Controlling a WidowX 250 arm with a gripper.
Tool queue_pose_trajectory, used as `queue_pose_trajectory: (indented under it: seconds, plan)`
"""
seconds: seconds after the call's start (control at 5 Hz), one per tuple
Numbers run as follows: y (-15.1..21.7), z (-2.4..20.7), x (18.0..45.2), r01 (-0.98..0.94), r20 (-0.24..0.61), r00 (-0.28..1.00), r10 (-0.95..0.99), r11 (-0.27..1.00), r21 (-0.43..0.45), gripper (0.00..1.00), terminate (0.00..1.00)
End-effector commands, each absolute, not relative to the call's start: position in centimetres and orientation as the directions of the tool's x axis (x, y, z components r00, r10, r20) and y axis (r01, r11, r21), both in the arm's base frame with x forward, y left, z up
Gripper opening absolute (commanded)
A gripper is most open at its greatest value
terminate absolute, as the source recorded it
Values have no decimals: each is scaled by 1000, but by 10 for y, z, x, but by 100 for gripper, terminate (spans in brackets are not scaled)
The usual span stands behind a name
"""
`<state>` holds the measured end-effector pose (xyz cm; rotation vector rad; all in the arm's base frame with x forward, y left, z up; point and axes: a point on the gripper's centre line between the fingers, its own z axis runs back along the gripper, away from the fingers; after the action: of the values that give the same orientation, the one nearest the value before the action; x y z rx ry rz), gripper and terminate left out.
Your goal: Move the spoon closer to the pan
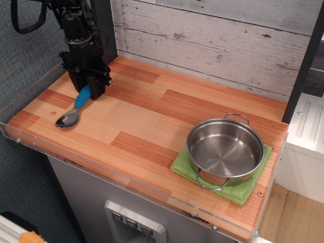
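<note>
1. Spoon (72,111) with shiny silver metal bowl and chunky bright blue plastic handle lies at the left end of the striped wooden counter (152,121), bowl toward the front edge.
2. The black robot gripper (86,91) stands upright over the handle's far end, its jaws drawn in close on either side of the blue plastic, gripping it.
3. The round, shallow stainless-steel pan (225,151) with two wire loop handles sits on a green cloth (243,191) at the right end, well apart from the spoon.
</note>
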<state>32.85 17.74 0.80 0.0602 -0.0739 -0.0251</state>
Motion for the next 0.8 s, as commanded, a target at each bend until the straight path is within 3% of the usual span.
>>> queue_pose_trajectory:
  seconds: [0.0,0.6]
  plan:
    - [179,24,326,26,36,999,-29,997,71,0,0]
    - [157,57,326,-17,34,999,15,996,84,0,0]
